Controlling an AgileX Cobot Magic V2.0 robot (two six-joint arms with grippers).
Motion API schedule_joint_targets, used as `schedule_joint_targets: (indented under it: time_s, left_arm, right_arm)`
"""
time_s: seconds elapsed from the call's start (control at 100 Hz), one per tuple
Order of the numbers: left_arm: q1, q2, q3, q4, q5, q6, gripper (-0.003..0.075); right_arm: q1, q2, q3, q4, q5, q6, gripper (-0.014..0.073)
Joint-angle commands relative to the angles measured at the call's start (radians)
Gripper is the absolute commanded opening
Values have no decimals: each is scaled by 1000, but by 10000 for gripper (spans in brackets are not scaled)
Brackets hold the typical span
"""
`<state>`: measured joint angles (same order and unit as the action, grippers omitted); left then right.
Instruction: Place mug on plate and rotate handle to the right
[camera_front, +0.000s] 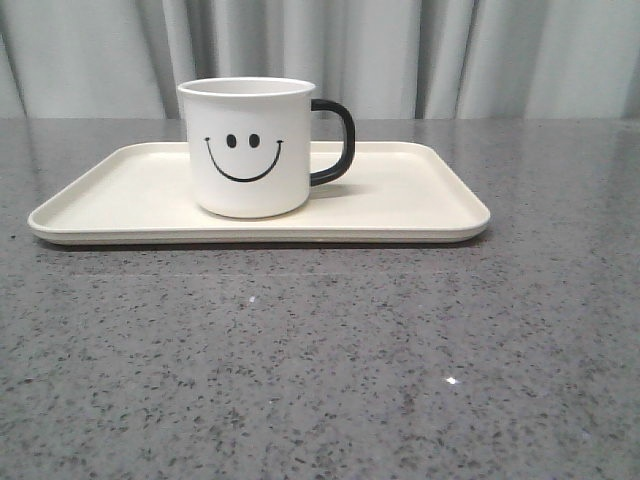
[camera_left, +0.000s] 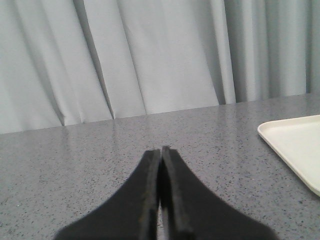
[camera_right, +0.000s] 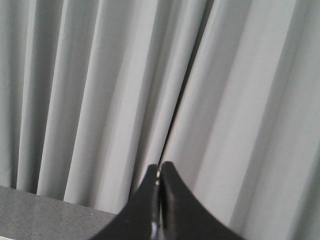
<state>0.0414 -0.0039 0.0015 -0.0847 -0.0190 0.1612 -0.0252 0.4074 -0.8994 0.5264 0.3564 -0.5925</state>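
I get soft, even, fairly bright light from overhead in all 3 views, with 2 small white glints on the speckled table (camera_front: 320, 380) in the front view and only a faint shadow beside the mug (camera_front: 247, 146) on the plate (camera_front: 420, 190). The front view is sharp. In both wrist views the black fingers (camera_left: 150, 200) look blurred and underexposed, while the curtain (camera_right: 100, 100) folds stay readable.

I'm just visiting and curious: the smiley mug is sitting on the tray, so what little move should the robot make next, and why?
Probably none beyond keeping both arms back. The mug stands upright on the plate, its handle already pointing right. The left gripper and right gripper are shut, empty, away from it.
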Motion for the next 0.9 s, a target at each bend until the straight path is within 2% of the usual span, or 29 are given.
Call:
schedule_joint_targets:
  time_s: [0.0, 0.89]
  left_arm:
    - [3, -31, 8, 1, -83, 1, -20]
    - [3, -31, 8, 1, -83, 1, -20]
  right_arm:
    - [-7, 9, -21, 5, -75, -2, -60]
    - [-7, -14, -21, 5, -75, -2, -60]
